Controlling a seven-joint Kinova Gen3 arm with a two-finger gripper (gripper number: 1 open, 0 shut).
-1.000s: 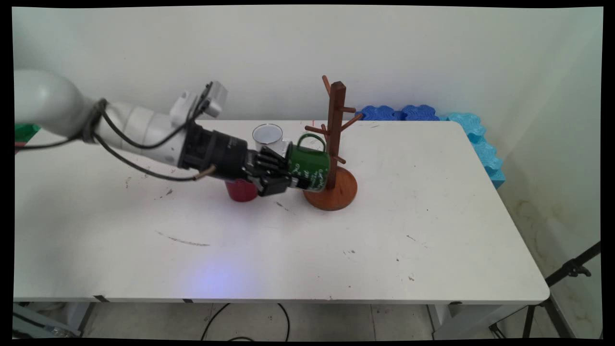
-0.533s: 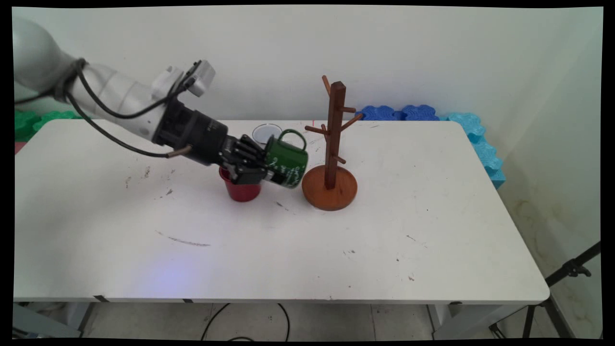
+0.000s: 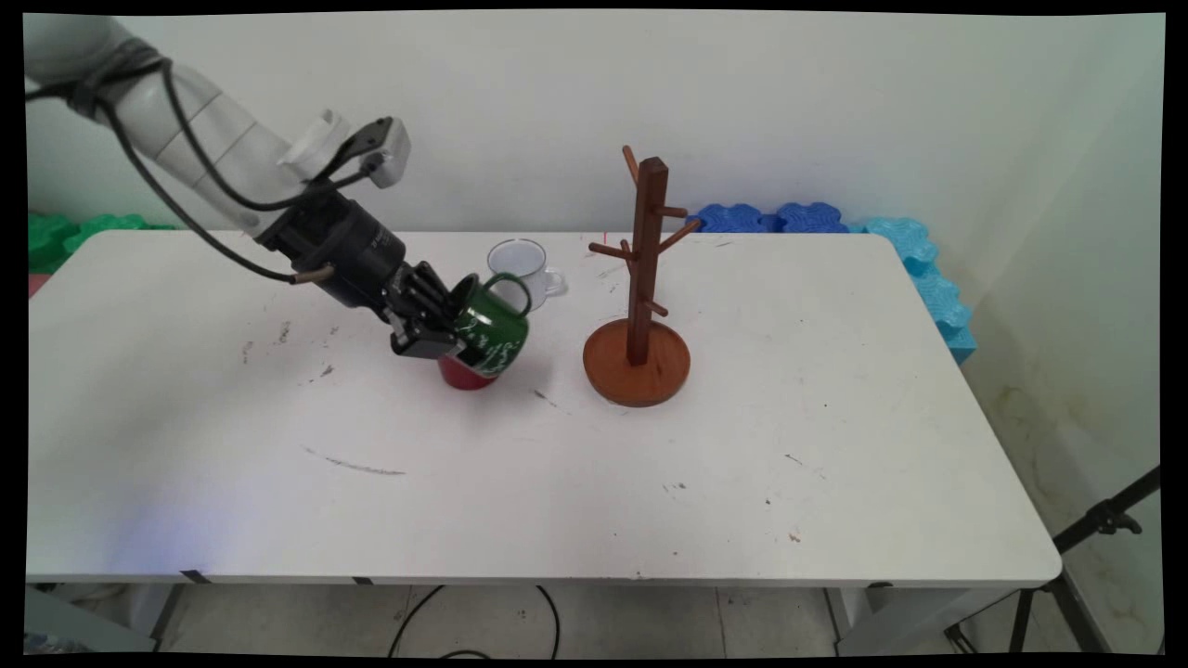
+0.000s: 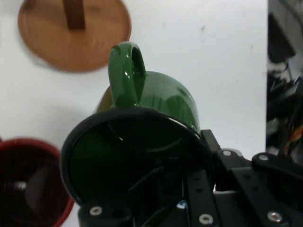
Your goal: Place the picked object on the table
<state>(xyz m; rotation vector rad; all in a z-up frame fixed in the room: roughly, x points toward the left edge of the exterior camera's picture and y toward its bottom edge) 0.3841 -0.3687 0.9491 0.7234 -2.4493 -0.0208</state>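
My gripper (image 3: pixel 445 332) is shut on a green mug (image 3: pixel 490 330) by its rim, one finger inside and one outside. The mug hangs tilted above the table, its handle pointing up and to the right. In the hand view the green mug (image 4: pixel 156 109) fills the middle, handle up, and my gripper (image 4: pixel 184 198) clamps its rim at the bottom. A red cup (image 3: pixel 461 374) stands right under and behind the mug, and the red cup (image 4: pixel 28 184) shows at the lower left of the hand view. The wooden mug tree (image 3: pixel 642 278) stands to the right, apart from the mug.
A white enamel mug (image 3: pixel 522 264) stands behind the green one, toward the wall. The mug tree's round base (image 4: pixel 71 35) shows at the hand view's top left. Blue foam blocks (image 3: pixel 835 223) lie along the far right edge, green ones (image 3: pixel 74 232) at far left.
The gripper has carried the green mug left and away from the mug tree, from against its trunk to above the red cup. The mug is tilted less.
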